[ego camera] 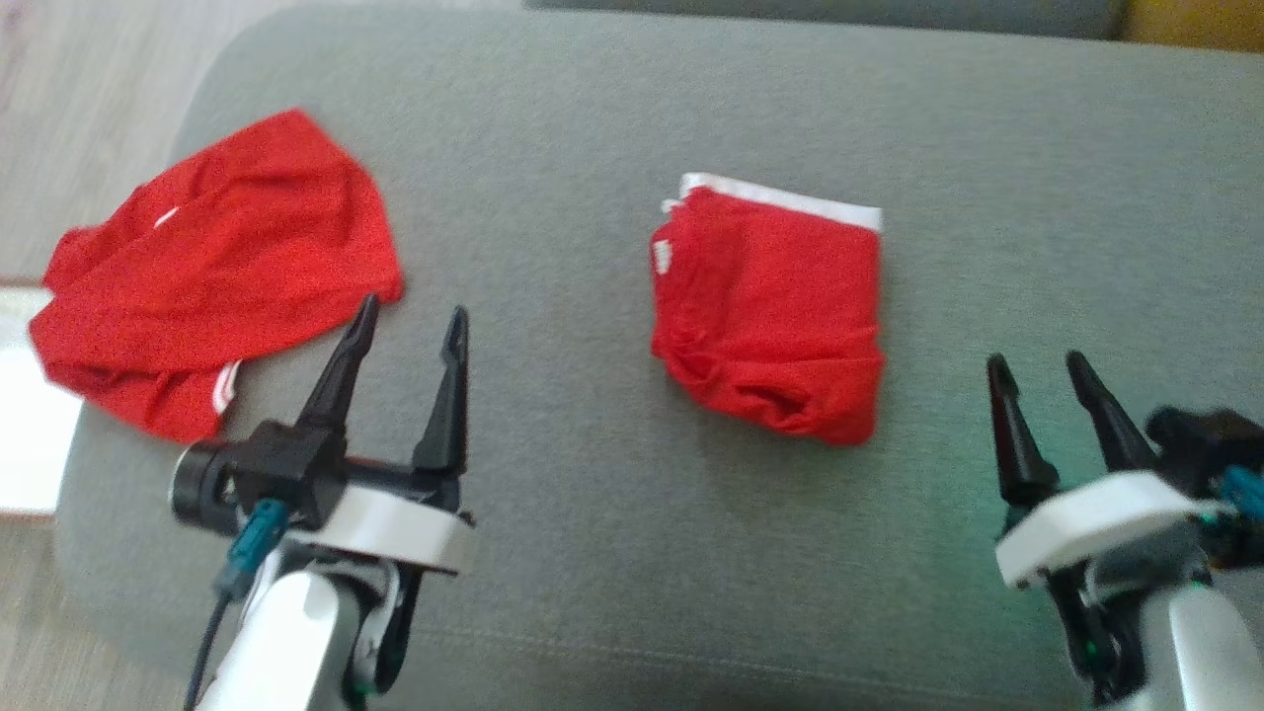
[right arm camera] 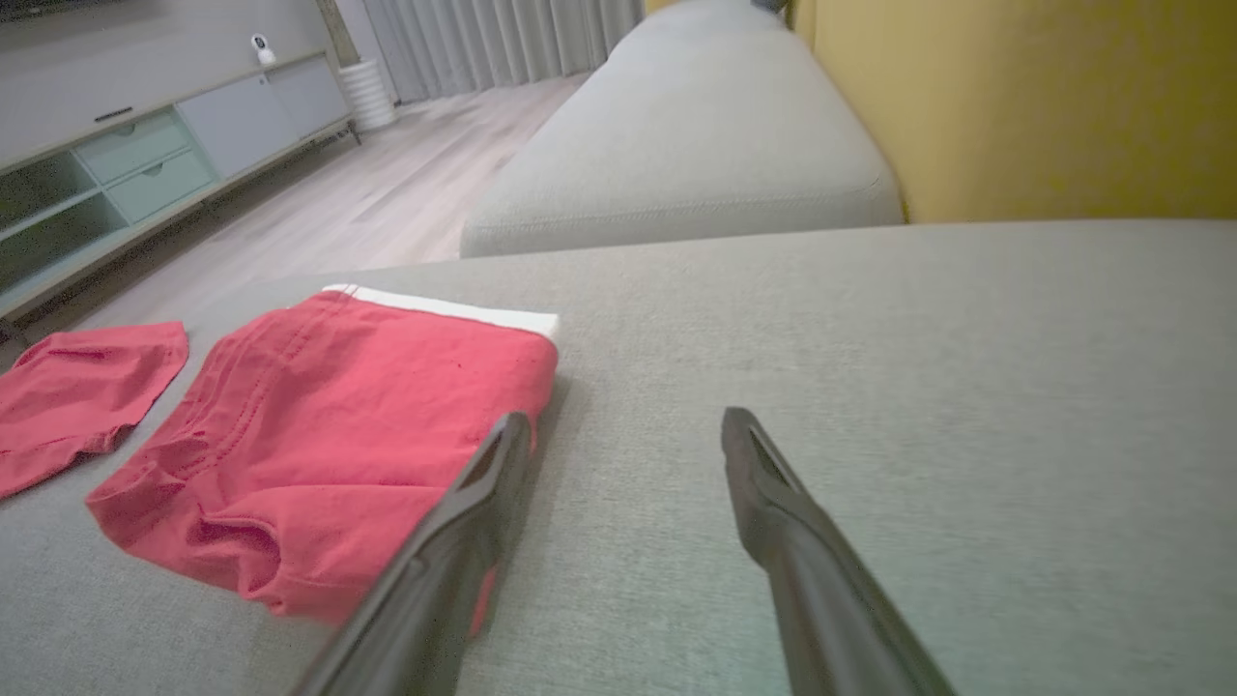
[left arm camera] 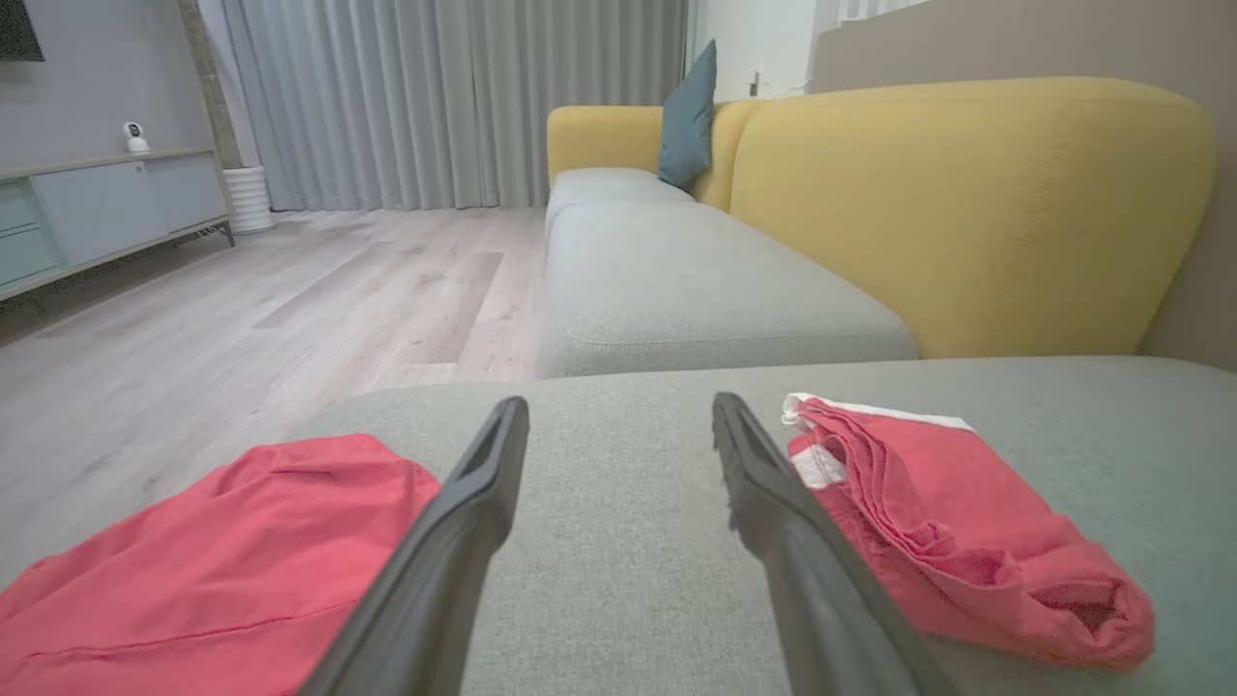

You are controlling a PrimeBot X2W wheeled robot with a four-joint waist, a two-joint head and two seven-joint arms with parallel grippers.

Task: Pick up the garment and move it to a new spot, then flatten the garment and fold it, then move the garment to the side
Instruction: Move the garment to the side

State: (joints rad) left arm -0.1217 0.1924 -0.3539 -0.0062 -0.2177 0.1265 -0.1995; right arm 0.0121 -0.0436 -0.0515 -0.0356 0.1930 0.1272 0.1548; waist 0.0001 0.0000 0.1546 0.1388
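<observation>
Two grippers, my left gripper (ego camera: 412,308) and right gripper (ego camera: 1037,360), spread, empty; folded garment (ego camera: 770,316) between them, loose garment (ego camera: 217,267) beside the left.

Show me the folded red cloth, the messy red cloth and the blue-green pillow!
Folded cloth (ego camera: 770,316): head view, middle of its red top layer.
Messy cloth (ego camera: 217,267): head view, middle of the red fabric.
Pillow (left arm camera: 688,116): left wrist view, middle of its face.
</observation>
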